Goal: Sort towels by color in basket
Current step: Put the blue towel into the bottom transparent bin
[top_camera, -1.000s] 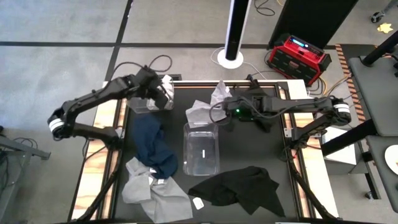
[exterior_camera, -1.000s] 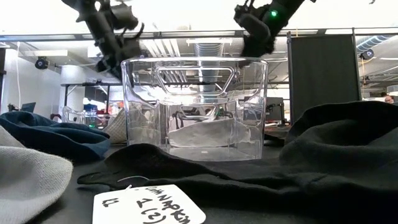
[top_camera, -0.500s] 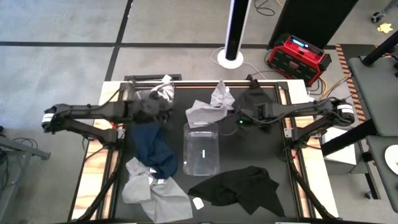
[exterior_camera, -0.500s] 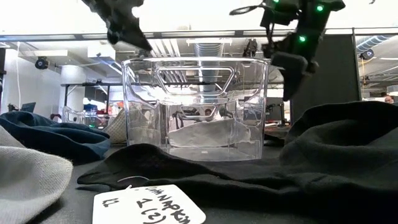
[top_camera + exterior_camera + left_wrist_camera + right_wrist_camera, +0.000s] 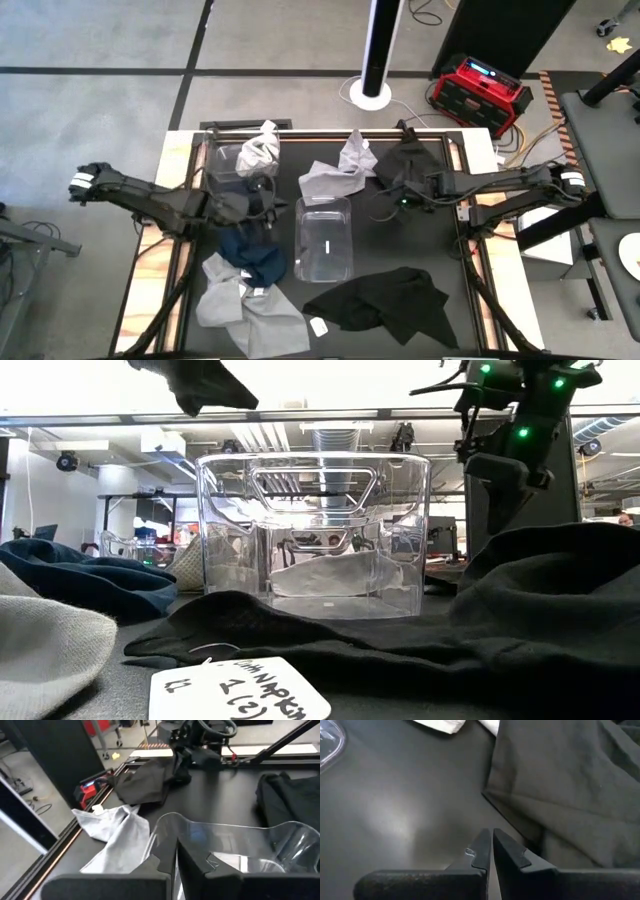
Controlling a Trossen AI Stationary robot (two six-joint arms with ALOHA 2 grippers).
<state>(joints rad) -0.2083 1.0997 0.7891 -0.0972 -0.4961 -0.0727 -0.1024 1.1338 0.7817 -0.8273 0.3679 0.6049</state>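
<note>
Both grippers are closed and empty: left gripper (image 5: 262, 204) over the navy towel (image 5: 250, 252), right gripper (image 5: 400, 196) above bare desk (image 5: 400, 240) (beside a black towel (image 5: 398, 163)).

My two dark fingers (image 5: 176, 865) sit pressed together. Past them stands a clear plastic bin (image 5: 225, 845), a crumpled light grey towel (image 5: 117, 832) beside it, a black towel (image 5: 150, 780) farther off.

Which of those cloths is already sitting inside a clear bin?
The light grey towel at the table's far left corner. It sits in the small clear bin there, bunched up over its rim; the other towels lie loose on the table top, and the middle bin holds none.
</note>
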